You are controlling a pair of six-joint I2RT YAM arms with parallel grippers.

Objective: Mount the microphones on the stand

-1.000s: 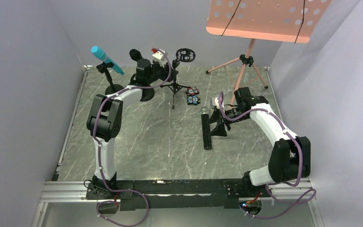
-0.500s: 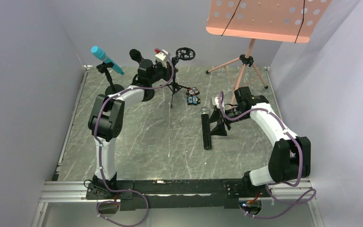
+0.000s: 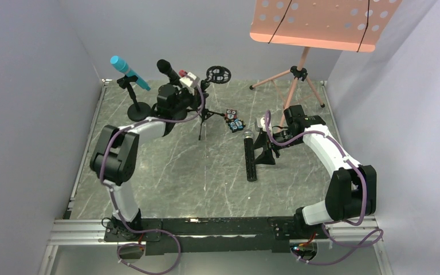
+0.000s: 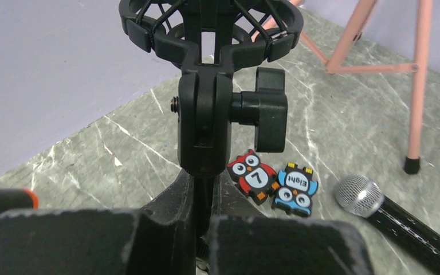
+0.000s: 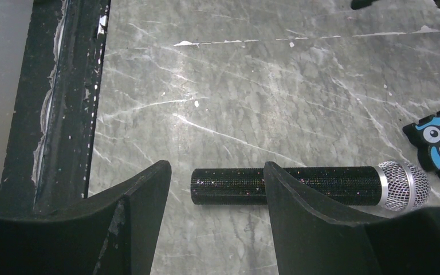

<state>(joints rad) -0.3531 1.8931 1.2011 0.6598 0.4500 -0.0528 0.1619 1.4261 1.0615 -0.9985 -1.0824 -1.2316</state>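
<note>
Black tripod stand (image 4: 203, 114): it has shifted since a second ago. Its shock-mount ring (image 3: 219, 73) now sits nearer and further left, and its near foot has slid the same way across the marble table (image 3: 195, 172).
Left arm: the elbow has swung out to the left over that second, and the forearm reaches toward the far side of the table.
Left gripper (image 4: 203, 229): the fingers are pressed together on the stand's stem, just under the mount's swivel joint.
Right arm: unmoved, bent over the table's right half.
Right gripper (image 5: 215, 172): the fingers stand well apart over the silver-mesh microphone (image 5: 344, 184), which lies flat on the table. They do not touch it.
Light blue microphone (image 3: 129, 71): it sits tilted in a round-base stand (image 3: 138, 107) at the far left.
Black microphone (image 3: 169, 70): its head is up behind the left wrist, and what carries it is hidden.
Left wrist view only: the black microphone's orange end (image 4: 30, 199) at the left edge, two owl tiles (image 4: 272, 180) — one red, one blue — beside the mesh head, and the legs of the pink music stand (image 4: 418, 86).
Right wrist view only: glitter specks on the lying microphone's black handle, and its tail end showing between the fingers.
</note>
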